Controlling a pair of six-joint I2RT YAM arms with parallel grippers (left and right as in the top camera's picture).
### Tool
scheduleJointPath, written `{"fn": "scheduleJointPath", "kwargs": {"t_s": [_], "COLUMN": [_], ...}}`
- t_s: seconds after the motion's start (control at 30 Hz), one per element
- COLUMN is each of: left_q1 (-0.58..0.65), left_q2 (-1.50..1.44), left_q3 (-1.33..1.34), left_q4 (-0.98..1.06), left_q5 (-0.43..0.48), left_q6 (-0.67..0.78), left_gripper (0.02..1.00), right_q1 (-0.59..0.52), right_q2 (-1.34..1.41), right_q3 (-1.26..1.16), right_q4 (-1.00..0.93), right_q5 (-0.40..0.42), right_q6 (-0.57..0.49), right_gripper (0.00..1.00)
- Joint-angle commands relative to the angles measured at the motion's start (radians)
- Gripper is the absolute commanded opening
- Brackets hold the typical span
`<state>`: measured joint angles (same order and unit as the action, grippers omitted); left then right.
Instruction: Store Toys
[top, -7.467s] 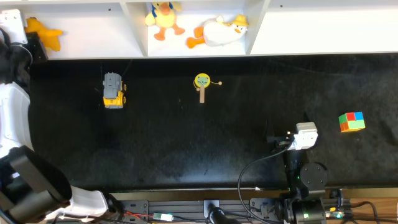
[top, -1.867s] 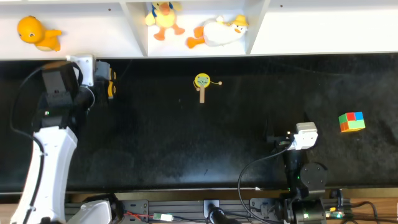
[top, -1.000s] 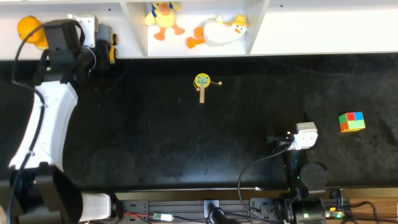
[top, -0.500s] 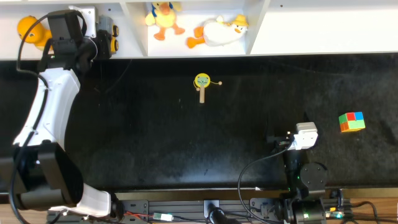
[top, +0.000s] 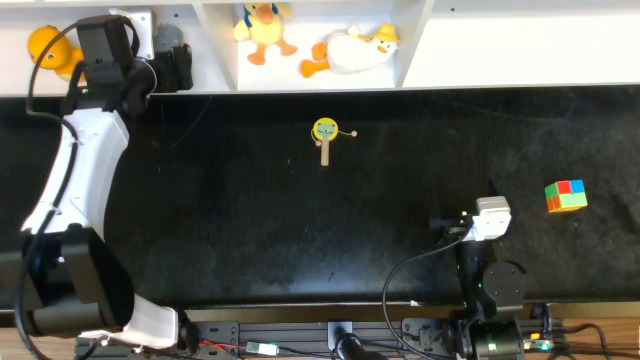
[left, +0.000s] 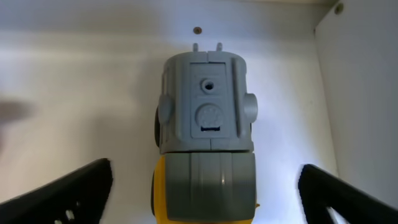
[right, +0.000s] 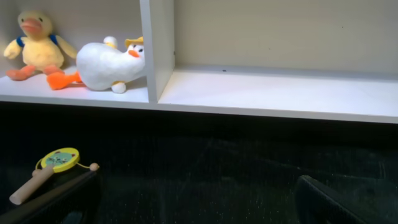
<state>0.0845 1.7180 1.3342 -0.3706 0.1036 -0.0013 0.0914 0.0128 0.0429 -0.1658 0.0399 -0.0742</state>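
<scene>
The left hand (left: 202, 180) is wide open inside the shelf's (left: 74, 87) left compartment, fingers either side of the toy truck (left: 205, 106) without touching it. The truck sits on the shelf floor. The right hand (right: 196, 185), open and empty, is over the black surface (top: 300, 220), where a rattle (top: 324, 135) and a cube (top: 565, 195) lie well apart.

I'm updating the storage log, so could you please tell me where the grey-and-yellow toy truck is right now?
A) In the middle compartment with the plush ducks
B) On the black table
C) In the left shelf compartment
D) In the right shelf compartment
C: the toy truck sits on the white floor of the left shelf compartment, between the spread fingers of the left gripper, which do not touch it.
</scene>
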Motion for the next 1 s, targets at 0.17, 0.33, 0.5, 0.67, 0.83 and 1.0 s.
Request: {"fn": "scheduleJointPath", "kwargs": {"t_s": [0.17, 0.33, 0.5, 0.67, 0.83, 1.0], "left_q1": [-0.01, -0.015, -0.015, -0.013, -0.013, -0.013], "left_q2": [-0.016, -0.124, -0.284, -0.497, -0.752, -0.953], "left_q3": [0.016, -0.099, -0.267, -0.454, -0.602, -0.76], "left_q4": [-0.035, -0.027, 0.005, 0.018, -0.023, 0.106], "left_q5": [-0.016, -0.056, -0.065, -0.065, -0.069, -0.046], "left_q6": [0.0, 0.0, 0.0, 0.0, -0.001, 0.0], "left_gripper": [0.998, 0.998, 0.998, 0.998, 0.998, 0.998], "right_q1": [-0.006, -0.006, -0.006, -0.006, -0.006, -0.006], "right_q2": [-0.008, -0.008, -0.008, -0.008, -0.008, -0.008], "right_q3": [0.001, 0.001, 0.001, 0.001, 0.001, 0.001], "right_q4": [0.005, 0.005, 0.005, 0.005, 0.005, 0.005], "right_q5": [-0.006, -0.006, -0.006, -0.006, -0.006, -0.006], "right_q6": [0.008, 0.008, 0.008, 0.008, 0.008, 0.008], "right_gripper": [0.996, 0.996, 0.996, 0.993, 0.996, 0.993]}}
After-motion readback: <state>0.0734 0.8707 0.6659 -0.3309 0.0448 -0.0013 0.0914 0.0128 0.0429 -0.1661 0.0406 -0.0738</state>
